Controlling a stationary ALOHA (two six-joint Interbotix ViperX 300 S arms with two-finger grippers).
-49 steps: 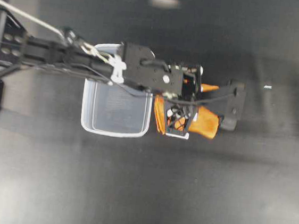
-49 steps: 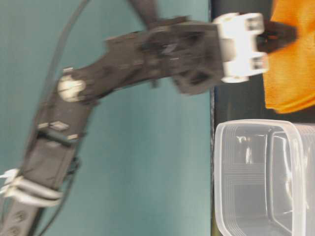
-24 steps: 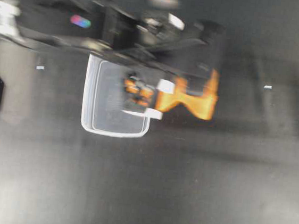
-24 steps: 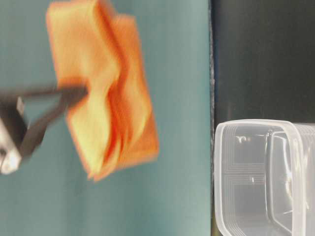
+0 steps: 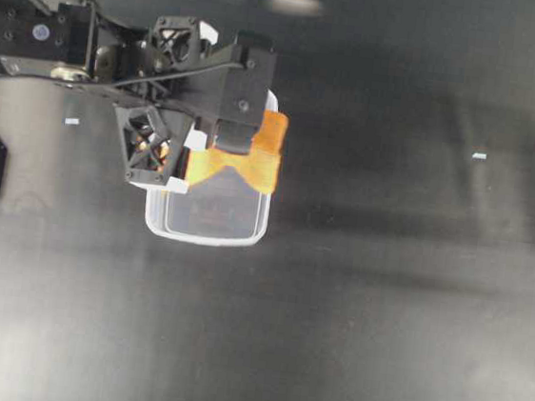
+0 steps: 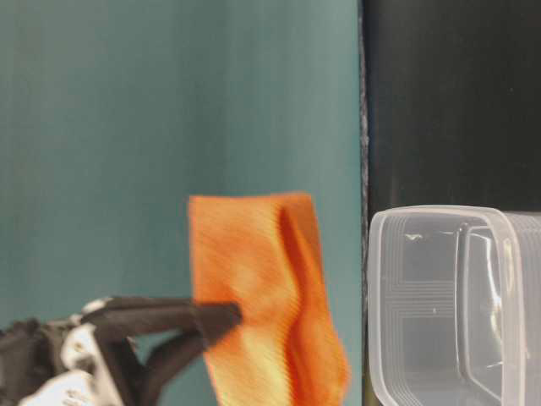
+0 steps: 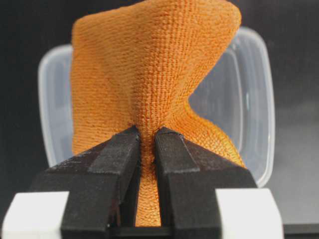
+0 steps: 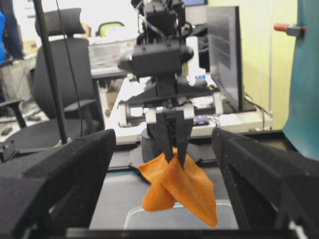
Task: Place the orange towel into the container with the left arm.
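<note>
Overhead: straight down, far, whole table. Table-level: low, close, turned sideways, beside the container (image 6: 456, 304). Left wrist: just behind pinched jaws, looking past the orange towel (image 7: 149, 84) into the container. Right wrist: between wide-spread jaws, level, facing the left gripper (image 8: 173, 158). Towel and container shared by all four.

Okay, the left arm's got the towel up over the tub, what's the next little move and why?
Probably lower it, then release: the left gripper is shut on the orange towel, which hangs above the container, not yet inside.
</note>
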